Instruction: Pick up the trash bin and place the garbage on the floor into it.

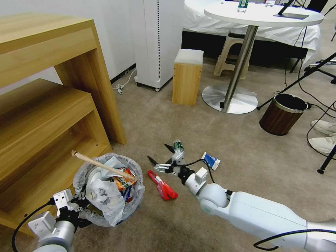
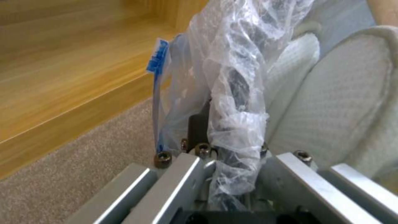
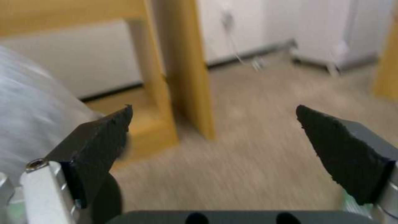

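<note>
Your left pincer (image 1: 81,204) is closed on the rim of the trash bin (image 1: 134,196), with the thin white bag (image 2: 232,118) bunched up between its fingers. The bin stands upright on the beige floor (image 1: 217,140), just in front of that pincer and close to the wooden shelf (image 1: 45,115). It is full. A wooden stick (image 1: 103,166) lies across the top. Its long way runs from the end over the shelf side, past the left pincer, down to the end over the orange wrapper (image 1: 122,182) on the side of the right pincer. In the left wrist view you can see a white slipper (image 2: 344,118) standing on end inside the bin, right past the fingers.

Your right pincer (image 1: 161,155) is wide open and holds nothing. It hangs low over the floor, apart from the bin. The red wrapper (image 1: 162,185) lies flat on the floor just below and behind its fingers, between the pincer and the bin. Its long way points from near the fingertips back toward the arm. The small bottle (image 1: 178,146) is right beside the far finger, with its green label showing. A white-blue packet (image 1: 211,161) lies on the floor just past the wrist, on the side away from the bin.
</note>
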{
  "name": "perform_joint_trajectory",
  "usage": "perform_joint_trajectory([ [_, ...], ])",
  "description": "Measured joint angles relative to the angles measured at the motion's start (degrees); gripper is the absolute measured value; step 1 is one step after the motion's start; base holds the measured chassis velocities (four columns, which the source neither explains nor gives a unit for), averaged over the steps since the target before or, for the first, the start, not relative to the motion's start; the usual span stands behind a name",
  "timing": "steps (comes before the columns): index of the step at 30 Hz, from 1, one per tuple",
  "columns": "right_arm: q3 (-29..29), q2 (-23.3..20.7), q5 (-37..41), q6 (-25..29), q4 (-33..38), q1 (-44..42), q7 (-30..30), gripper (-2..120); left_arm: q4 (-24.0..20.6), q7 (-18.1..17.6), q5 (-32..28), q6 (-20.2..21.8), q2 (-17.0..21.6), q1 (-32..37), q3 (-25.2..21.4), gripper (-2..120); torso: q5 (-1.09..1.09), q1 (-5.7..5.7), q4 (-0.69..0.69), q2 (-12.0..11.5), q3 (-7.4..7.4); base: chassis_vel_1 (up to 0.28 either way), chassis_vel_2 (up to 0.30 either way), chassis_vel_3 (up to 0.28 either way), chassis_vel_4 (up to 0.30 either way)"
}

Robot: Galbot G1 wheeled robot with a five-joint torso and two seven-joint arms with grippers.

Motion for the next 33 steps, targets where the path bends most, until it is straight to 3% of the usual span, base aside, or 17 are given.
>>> perform_joint_trajectory([
  [5, 0.59, 0.01, 5.84, -3.73, -3.03, -0.48, 2.16, 100, 0.08, 0.07, 0.15, -0.06, -0.11, 0.06, 0.07, 0, 0.01, 0.0, 0.01, 0.0, 0.0, 0.0, 0.0, 0.0, 0.0],
  [8, -0.2, 1.71, 9.68, -7.79, -9.07, -0.01, 2.92, 99, 0.16, 0.11, 0.16, -0.12, -0.12, 0.07, 0.05, 0, 0.0, 0.0, 0.01, 0.0, 0.0, 0.0, 0.0, 0.0, 0.0],
  [22, -4.35, 8.81, 11.4, -21.58, -21.92, -0.15, 3.1, 100, 2.98, 0.18, 0.15, -0.26, 0.37, -2.06, 1.46, 0, 0.0, 0.0, 0.0, 0.0, 0.0, 0.0, 0.0, 0.0, 0.0],
  [33, -8.13, 17.07, 7.58, -20.96, -33.37, -0.24, 0.99, 99, 2.97, 0.28, -0.04, -0.31, 0.56, -2.12, 1.84, 0, -0.01, 0.0, 0.01, 0.0, 0.0, 0.0, 0.0, 0.0, 0.0],
])
